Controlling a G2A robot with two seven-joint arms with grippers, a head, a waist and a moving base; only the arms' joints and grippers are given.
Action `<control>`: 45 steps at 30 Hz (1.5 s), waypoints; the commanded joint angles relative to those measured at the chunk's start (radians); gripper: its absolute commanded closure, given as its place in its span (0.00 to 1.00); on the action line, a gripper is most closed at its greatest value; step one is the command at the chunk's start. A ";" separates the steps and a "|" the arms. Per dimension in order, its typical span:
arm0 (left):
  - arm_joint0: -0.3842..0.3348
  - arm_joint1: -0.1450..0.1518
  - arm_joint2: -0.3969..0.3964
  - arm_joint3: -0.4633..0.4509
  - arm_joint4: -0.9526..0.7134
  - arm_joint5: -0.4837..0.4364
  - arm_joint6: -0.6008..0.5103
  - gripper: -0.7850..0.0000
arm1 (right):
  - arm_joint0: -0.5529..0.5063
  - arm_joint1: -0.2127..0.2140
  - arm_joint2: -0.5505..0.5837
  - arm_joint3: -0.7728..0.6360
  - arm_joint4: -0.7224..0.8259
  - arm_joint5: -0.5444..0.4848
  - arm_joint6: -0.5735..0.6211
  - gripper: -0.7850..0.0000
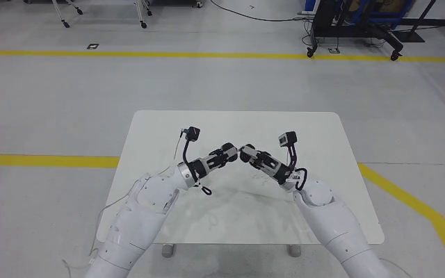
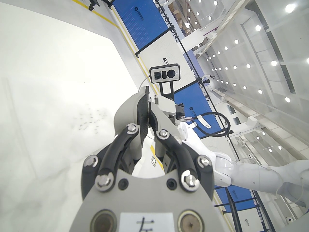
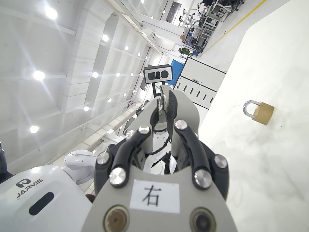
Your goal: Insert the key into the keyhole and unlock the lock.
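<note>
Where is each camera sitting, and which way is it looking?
Top: above the arms, looking down at the table; the left arm and right arm show, meeting tip to tip.
Left wrist: on the left arm, looking along the left gripper at the right arm's camera.
Right wrist: on the right arm, looking along the right gripper at the left arm's camera; a lock lies on the table.
Shared: the wrist views face each other; all three show the table.

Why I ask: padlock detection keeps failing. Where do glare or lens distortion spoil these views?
Right wrist view: ceiling lamps flare into stars and straight lines bow, yet the brass padlock reads plainly on the white table. Left wrist view: the table washes out to bright white. Top view: even light, little glare.
</note>
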 commanded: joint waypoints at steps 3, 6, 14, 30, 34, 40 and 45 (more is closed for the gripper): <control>0.005 0.005 -0.019 -0.014 0.025 -0.016 0.011 1.00 | 0.000 0.000 0.001 0.001 -0.002 -0.002 -0.003 0.00; 0.011 0.008 -0.030 -0.023 0.057 -0.012 0.031 1.00 | 0.000 0.000 0.001 0.001 -0.002 -0.002 -0.003 0.00; 0.019 0.008 -0.024 -0.031 0.046 -0.009 0.033 1.00 | 0.000 0.000 -0.002 -0.002 -0.010 0.000 0.001 0.00; 0.015 0.032 -0.022 -0.081 0.116 -0.077 -0.186 1.00 | 0.026 0.090 0.079 0.032 -0.349 -0.346 0.152 0.22; 0.007 0.034 -0.005 -0.078 0.110 -0.100 -0.214 1.00 | 0.030 0.113 0.027 0.013 -0.283 -0.349 0.148 0.51; 0.001 0.037 0.001 -0.074 0.106 -0.106 -0.219 1.00 | 0.058 0.148 -0.050 0.015 -0.251 -0.361 0.137 0.59; -0.001 0.039 0.011 -0.074 0.121 -0.102 -0.214 1.00 | 0.079 0.173 -0.091 0.030 -0.243 -0.392 0.105 0.68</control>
